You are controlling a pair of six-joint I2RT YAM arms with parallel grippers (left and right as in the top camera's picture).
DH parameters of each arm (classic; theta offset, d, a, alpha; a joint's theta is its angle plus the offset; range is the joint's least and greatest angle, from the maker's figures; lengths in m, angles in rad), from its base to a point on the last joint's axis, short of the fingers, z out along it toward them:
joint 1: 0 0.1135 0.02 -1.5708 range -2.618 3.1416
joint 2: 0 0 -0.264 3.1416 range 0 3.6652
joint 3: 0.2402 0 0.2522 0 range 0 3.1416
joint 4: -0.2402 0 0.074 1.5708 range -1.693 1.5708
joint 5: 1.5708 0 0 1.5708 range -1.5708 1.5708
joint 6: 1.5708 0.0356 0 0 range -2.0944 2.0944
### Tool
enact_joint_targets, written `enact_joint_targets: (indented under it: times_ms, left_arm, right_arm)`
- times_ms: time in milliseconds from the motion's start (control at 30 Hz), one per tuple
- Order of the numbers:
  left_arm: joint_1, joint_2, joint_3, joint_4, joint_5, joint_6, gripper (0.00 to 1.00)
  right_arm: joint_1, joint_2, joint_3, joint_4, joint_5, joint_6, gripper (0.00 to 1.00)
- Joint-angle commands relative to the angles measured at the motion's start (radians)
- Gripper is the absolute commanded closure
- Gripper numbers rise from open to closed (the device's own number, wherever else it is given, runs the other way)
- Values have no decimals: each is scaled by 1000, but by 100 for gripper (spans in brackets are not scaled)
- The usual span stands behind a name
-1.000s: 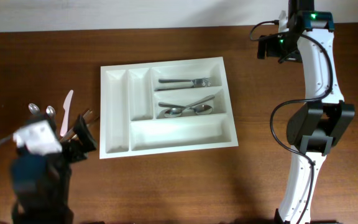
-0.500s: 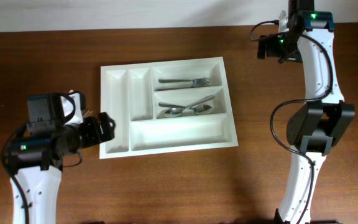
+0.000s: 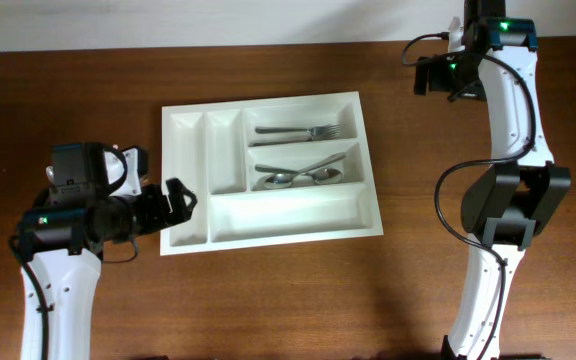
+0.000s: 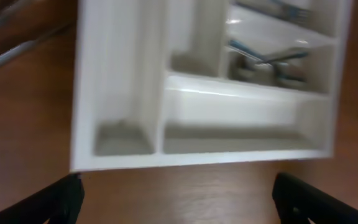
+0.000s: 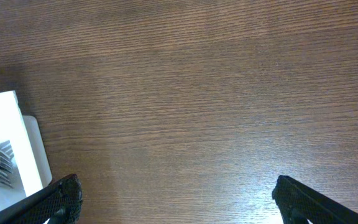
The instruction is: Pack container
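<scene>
The container [image 3: 286,214] lies flat near the middle of the counter [image 3: 268,300], its two narrow slots on the left and its three wide compartments stacked to their right. By the look of it the packing is partly done: forks [image 3: 303,131] lie in the top wide compartment and spoons [image 3: 303,177] in the middle one, while the bottom wide compartment and both narrow slots are bare. So three of five compartments are unfilled, and I judge the job to be somewhere short of halfway. The left end effector [image 3: 180,200] hovers at the container's left rim, by the lower end of the outer slot, with its jaws wide apart and nothing between them; its own wrist view shows the container just ahead between the two spread tips. That view also shows thin grey streaks [image 4: 11,56] on the counter beyond the container's left side, too blurred to name, though they may be pieces waiting to go in. The left arm hides part of the counter in the overhead view. The right end effector [image 5: 178,200] hangs well apart at the far right, jaws likewise wide apart and holding nothing, over bare wood with only the container's corner in sight
</scene>
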Motion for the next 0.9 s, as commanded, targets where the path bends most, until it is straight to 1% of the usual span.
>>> enact_joint_targets:
  times_ms: [0,67,200,300,433,500,533,667,700,867]
  left_arm:
    - [42,13,22,-39,-207,-111,1]
    - [81,23,22,-67,-294,-185,1]
    - [151,50,22,-80,-363,-247,1]
    - [187,83,22,-82,-409,-256,1]
    - [216,152,22,-76,-552,-240,1]
    - [217,190,22,-51,-609,-150,1]
    - [217,212,22,-31,-619,-73,1]
    - [217,298,22,27,-618,190,1]
    - [217,328,22,43,-617,278,1]
    - [217,426,21,83,-616,543,1]
  right_arm:
    - [-8,-4,-1,3,-5,-6,1]
    - [-8,-4,-1,3,-5,-6,1]
    - [-8,-4,-1,3,-5,-6,1]
    - [-8,-4,-1,3,-5,-6,1]
    - [-8,-4,-1,3,-5,-6,1]
    - [-8,-4,-1,3,-5,-6,1]
    - [-8,-4,-1,3,-5,-6,1]
    - [-8,-4,-1,3,-5,-6,1]
    - [-8,-4,-1,3,-5,-6,1]
    - [-8,-4,-1,3,-5,-6,1]
